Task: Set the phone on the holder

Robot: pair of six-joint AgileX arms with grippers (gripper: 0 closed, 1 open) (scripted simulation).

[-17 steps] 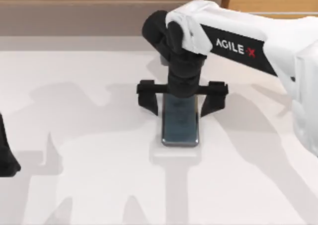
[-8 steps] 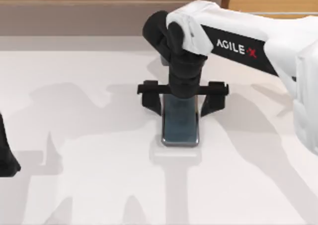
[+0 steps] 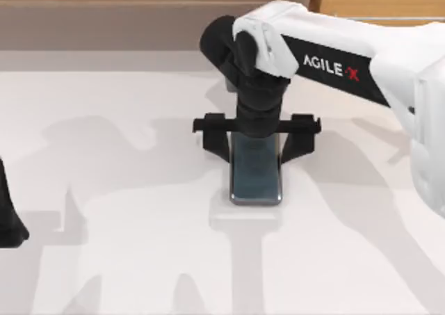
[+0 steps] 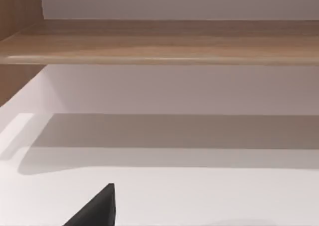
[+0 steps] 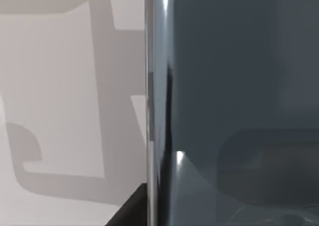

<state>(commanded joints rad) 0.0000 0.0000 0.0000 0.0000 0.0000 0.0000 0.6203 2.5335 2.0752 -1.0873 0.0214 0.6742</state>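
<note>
Phone: my flat dark blue-grey glossy smartphone with silvery rim (image 3: 256, 176) lies near the centre of the white surface (image 3: 125, 259), its lower edge toward 6 o'clock, flat on the table itself.
Right jaws: my right gripper (image 3: 256, 138) hangs over the phone's 12 o'clock end, fingers closed in, both at the phone's sides.
Left arm: parked at 9 o'clock, black gripper (image 3: 8, 221); I cannot tell its jaws' state.

The scene is evenly and brightly lit. Soft grey shadows of the arms are cast across the white matte table (image 3: 125, 211). A thin glare line is seen along the silvery rim of the flat dark blue-grey phone (image 5: 239, 86), whose glossy screen perhaps carries a faint reflection.
</note>
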